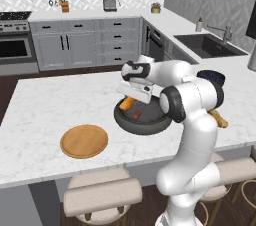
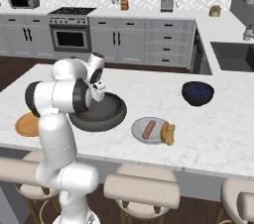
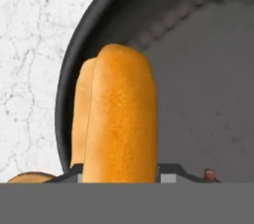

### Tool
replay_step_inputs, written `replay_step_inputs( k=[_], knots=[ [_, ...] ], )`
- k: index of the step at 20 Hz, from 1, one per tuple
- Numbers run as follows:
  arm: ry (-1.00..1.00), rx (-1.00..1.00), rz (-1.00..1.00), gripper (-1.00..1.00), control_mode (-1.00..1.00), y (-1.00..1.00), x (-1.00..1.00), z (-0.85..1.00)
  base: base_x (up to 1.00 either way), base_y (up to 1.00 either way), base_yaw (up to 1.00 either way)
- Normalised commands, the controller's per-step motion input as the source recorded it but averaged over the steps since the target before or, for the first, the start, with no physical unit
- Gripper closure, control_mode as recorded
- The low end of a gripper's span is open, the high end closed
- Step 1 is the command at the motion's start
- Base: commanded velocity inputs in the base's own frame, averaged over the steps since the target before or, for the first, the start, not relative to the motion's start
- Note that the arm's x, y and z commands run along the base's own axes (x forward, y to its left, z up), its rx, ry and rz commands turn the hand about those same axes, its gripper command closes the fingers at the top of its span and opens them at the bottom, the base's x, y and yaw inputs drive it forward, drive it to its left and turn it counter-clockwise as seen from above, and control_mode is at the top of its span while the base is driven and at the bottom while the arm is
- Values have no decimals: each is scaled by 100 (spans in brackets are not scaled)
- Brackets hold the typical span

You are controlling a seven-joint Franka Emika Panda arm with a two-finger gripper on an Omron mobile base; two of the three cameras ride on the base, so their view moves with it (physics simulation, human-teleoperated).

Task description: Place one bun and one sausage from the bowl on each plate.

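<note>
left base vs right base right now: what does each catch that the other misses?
Left base alone: the whole tan wooden plate, bare; a bun under the gripper, above the dark bowl; a sausage lying in that bowl.

Right base alone: the grey plate already carrying a sausage and a bun; the blue bowl in full; a toaster oven on the back counter.

Shared: the dark bowl, the marble island, the stove and the sink. The jaws' state is not readable in either.

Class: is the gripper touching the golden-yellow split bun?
Touching. In the hand view the golden-yellow split bun rises between the gripper's dark fingertips, flush against both.
</note>
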Motion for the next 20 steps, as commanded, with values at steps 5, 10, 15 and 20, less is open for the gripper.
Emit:
replay_step_inputs(
  k=[5, 10, 15, 20],
  knots=[
    [-13, -15, 1, 100, -100, 23, -16, 49, 0, 0, 0],
    [-13, -30, 19, 100, -100, 93, -35, 100, 0, 0, 0],
    [-4, -20, 29, 100, -100, 100, -82, 35, 0, 0, 0],
    [0, -3, 33, 100, -100, 100, -100, -3, 0, 0, 0]
  ],
)
